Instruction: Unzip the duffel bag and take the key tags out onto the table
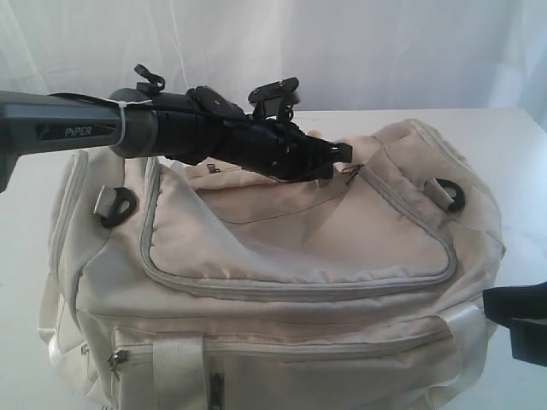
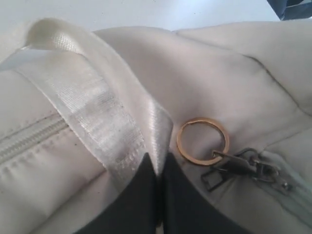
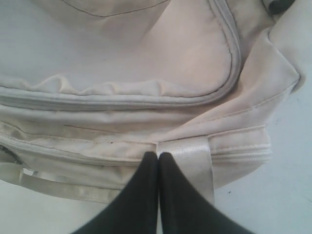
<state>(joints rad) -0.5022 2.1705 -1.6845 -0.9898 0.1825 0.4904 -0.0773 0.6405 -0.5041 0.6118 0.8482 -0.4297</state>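
Atop the duffel bag [image 1: 299, 248], left jaws clenched beside brass ring [image 2: 179, 141], right jaws clenched, seemingly at its edge

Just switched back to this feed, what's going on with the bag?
The left gripper is over the top of the duffel bag, jaws closed, tips beside the brass ring on a zipper pull. The top flap's zipper looks closed. The right gripper, also closed, points at the bag's side by a webbing strap. No key tags are in view.

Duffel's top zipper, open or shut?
Shut along what shows: the grey zipper on the duffel bag runs closed, no lining visible.
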